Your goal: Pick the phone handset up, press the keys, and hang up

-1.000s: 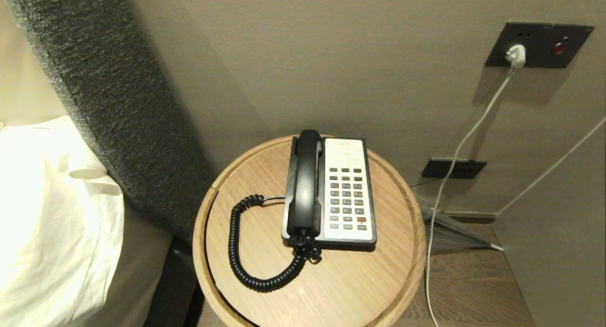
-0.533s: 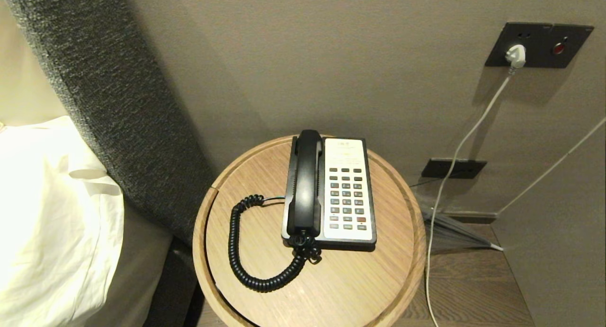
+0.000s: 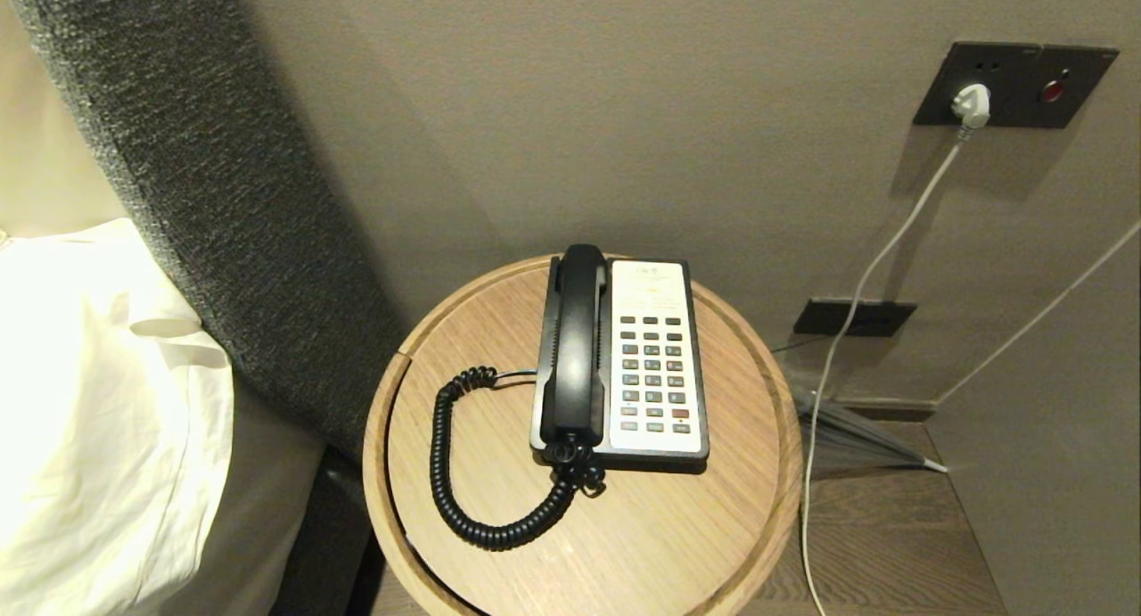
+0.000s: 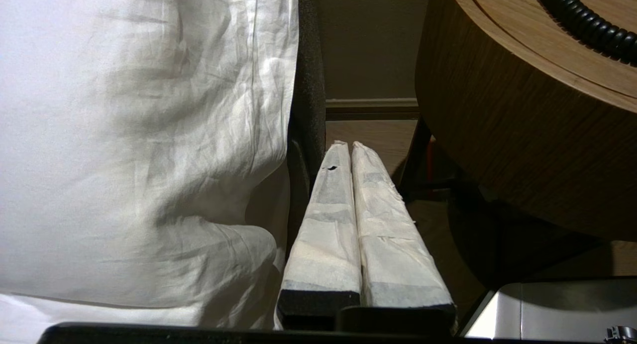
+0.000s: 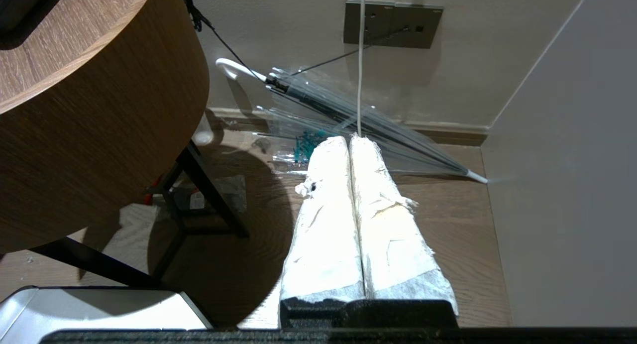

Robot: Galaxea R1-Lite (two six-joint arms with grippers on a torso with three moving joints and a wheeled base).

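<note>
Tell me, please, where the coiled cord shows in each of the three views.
Head view: coiled cord loops on the round wooden table, left of the phone base.
Left wrist view: a short stretch on the tabletop.
Right wrist view: not in it.
Shared landmark: the round wooden table.

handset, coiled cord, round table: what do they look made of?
Phone handset: smooth black plastic, by its moulded shape and slight sheen. Coiled cord: black rubbery or vinyl sheath, likely. Round table: light wood or veneer, matte, with visible grain; the views cannot settle which.
</note>
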